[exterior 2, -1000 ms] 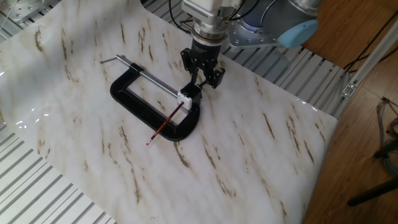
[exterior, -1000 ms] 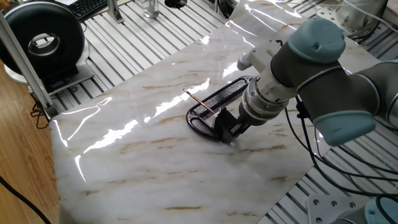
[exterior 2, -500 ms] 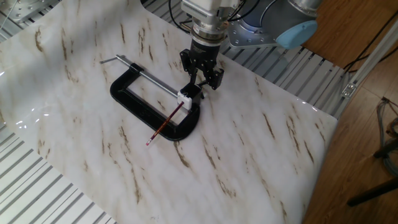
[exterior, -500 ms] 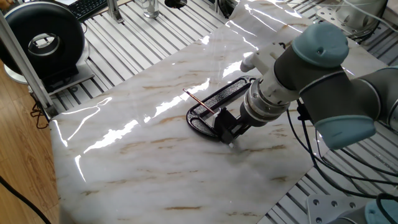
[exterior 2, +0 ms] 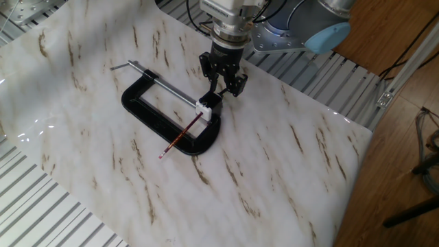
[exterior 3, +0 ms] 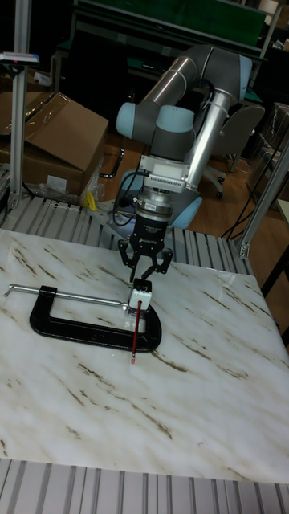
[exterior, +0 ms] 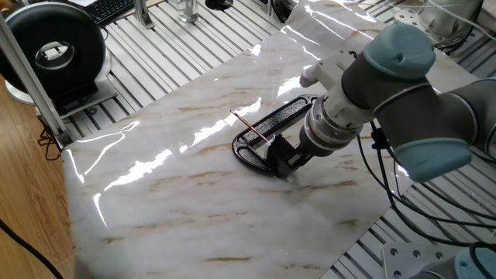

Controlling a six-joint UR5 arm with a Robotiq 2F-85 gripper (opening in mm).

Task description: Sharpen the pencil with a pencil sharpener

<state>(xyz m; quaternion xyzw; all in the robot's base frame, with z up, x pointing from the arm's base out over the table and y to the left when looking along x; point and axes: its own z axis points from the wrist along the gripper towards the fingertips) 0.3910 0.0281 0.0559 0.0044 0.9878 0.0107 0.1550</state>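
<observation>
Marble-patterned worktop [exterior 2: 288, 171] fills most of both side views. Large black C-shaped clamp [exterior 2: 147, 113] lies flat left of centre in the other fixed view, its silver threaded rod [exterior 2: 164, 83] running toward the upper left.

Small boxy pencil sharpener with a pale face [exterior 2: 204, 108] sits at the clamp's right end, at the tip of the rod. In the tall view it [exterior 3: 140, 297] shows as a whitish block.

Thin reddish-brown pencil [exterior 2: 180, 136] has one end in the sharpener and slants down-left across the clamp frame, its pale far end over the marble. In the tall view the pencil [exterior 3: 136, 325] runs nearly straight down from the sharpener.

Black two-finger claw [exterior 2: 223, 88] points downward just above and right of the sharpener (fingers partly closed, at the sharpener's back); in the tall view the claw [exterior 3: 144, 277] hangs directly over the block, still at work on it.

In one fixed view the claw [exterior: 284, 164] is at frame centre, beside the clamp.
</observation>
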